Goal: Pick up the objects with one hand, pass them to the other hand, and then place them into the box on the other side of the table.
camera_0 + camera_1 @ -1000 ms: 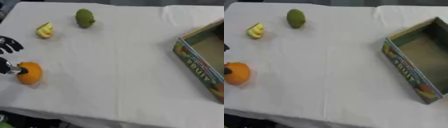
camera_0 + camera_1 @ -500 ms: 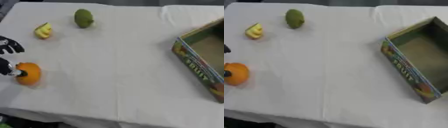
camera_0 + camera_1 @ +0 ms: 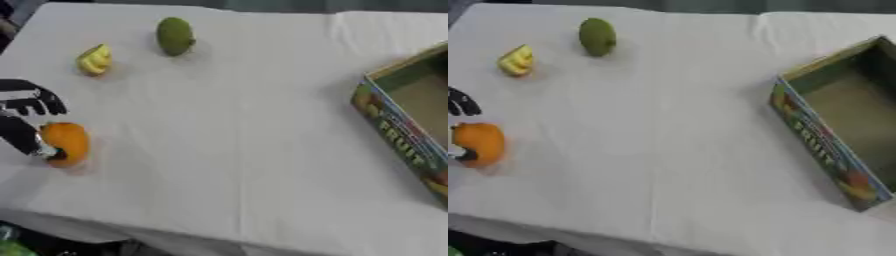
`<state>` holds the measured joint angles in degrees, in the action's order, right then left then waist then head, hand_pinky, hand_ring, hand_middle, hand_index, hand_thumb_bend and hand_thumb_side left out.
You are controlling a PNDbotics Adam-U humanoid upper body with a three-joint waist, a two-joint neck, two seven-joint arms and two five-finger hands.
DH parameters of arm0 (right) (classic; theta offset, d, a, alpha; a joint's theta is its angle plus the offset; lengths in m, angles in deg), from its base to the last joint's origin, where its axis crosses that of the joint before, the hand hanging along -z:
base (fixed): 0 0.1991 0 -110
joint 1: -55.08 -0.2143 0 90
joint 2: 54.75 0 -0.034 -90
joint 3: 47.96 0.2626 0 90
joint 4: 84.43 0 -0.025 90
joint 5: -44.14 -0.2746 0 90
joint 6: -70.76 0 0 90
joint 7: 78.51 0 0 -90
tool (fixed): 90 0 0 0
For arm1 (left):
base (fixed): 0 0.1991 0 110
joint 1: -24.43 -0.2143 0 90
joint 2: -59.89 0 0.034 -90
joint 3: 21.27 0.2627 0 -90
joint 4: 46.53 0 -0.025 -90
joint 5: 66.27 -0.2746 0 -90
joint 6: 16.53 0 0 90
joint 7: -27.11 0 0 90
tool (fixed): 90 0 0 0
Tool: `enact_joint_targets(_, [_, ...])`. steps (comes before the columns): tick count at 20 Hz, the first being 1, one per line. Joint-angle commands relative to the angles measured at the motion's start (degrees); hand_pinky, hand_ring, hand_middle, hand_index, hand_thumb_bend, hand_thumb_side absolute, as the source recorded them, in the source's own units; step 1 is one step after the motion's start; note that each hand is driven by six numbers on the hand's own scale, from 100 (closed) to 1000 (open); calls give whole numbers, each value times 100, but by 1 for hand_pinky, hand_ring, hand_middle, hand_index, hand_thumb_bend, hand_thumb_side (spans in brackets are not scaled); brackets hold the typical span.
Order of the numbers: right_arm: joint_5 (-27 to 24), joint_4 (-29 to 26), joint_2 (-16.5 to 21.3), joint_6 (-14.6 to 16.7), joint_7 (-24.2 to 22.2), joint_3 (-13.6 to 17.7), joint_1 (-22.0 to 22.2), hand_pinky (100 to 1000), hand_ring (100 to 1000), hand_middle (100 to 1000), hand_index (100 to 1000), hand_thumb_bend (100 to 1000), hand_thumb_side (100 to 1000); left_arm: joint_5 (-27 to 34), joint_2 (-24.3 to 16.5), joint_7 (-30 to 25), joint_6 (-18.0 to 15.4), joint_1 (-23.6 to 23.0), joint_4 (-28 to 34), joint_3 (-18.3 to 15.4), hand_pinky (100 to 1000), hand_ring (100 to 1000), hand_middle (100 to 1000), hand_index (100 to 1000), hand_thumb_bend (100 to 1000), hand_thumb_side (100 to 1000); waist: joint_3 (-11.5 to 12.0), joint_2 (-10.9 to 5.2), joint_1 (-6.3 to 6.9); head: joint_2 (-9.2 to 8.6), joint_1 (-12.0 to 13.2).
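Since a second ago we see almost no change: the orange fruit (image 3: 66, 143) sits where it was at the table's left edge, left hand (image 3: 24, 117) still against it. Thumb touches the fruit's near-left side, fingers (image 3: 35, 99) are spread just beyond it without touching, so the hand is released, not yet grasping. Yellow fruit (image 3: 94, 59) and green fruit (image 3: 175, 35) lie at far left, near each other. The box (image 3: 833, 130) stands at the right edge, empty, printed side facing us. White tablecloth (image 3: 236, 130) covers everything. Right hand doesn't show.
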<state>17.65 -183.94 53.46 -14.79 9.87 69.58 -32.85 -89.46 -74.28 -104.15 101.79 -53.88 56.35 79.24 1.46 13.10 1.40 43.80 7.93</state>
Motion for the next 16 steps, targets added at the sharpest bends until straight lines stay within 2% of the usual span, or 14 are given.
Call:
enact_joint_targets(1, [13,-58,172,-14,12,86,-20,766,513,648,679,100,699,-14,-297,-424,280,-35,-24,-19,863,859,789,827,571,229,0,-12,55,32,46])
enact_joint_targets(9, [27,-62,150,-48,9,80,-28,766,512,647,678,100,703,-338,-371,-792,134,-136,-16,54,865,865,791,815,582,242,-15,-9,72,32,45])
enact_joint_targets(12, [37,-57,134,-59,6,80,-25,766,512,647,677,100,707,-341,-322,-713,170,-104,-52,69,836,841,766,801,499,214,-18,-6,71,32,42])
enact_joint_targets(13, [42,-54,128,-65,4,79,-26,766,512,646,677,100,709,-322,-298,-620,206,-88,-55,74,818,827,750,788,462,175,-18,-4,71,32,39])
enact_joint_targets(16, [54,-50,112,-77,-5,74,-32,766,511,646,676,100,709,-371,-249,-324,315,-56,-58,155,778,797,712,760,428,119,-28,3,67,32,28])
